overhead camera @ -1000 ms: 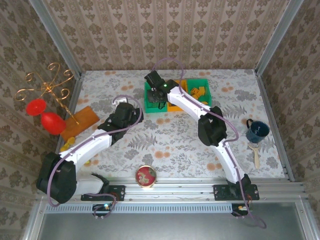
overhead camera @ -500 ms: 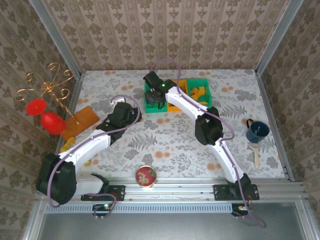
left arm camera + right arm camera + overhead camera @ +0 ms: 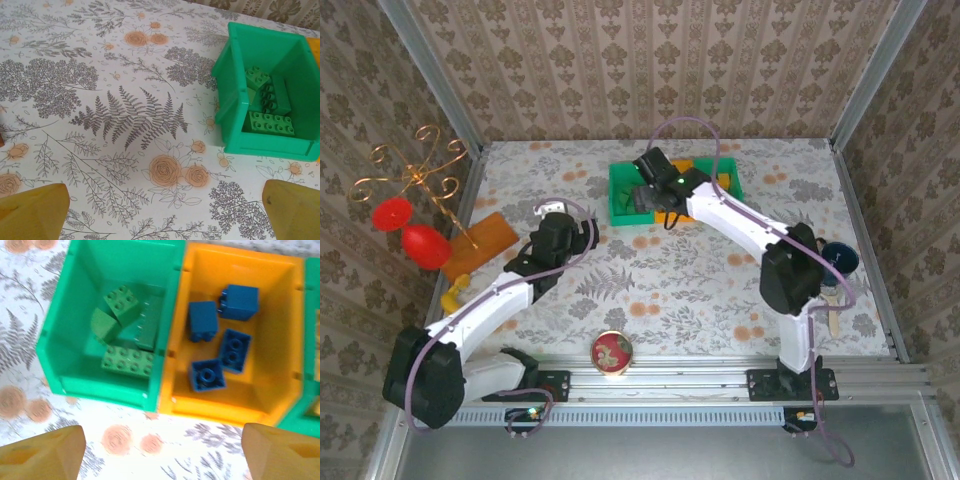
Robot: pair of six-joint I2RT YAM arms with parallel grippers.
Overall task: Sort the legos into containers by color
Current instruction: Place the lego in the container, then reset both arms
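Right hand (image 3: 162, 457) spread wide: I hold it over the near rims of two containers, with nothing between my yellow fingers (image 3: 42, 455) and nothing touched. Below it, the green bin (image 3: 52, 345) holds four green legos (image 3: 127, 361) heaped together. The orange bin (image 3: 215, 412), pressed against that bin's right side, holds four blue legos (image 3: 207, 376) lying apart. A second green bin (image 3: 300, 412) stands just past the orange one. My left hand (image 3: 162, 210) is likewise fully spread and empty, poised above the flowered counter (image 3: 125, 120), the first green bin ahead and to its right.
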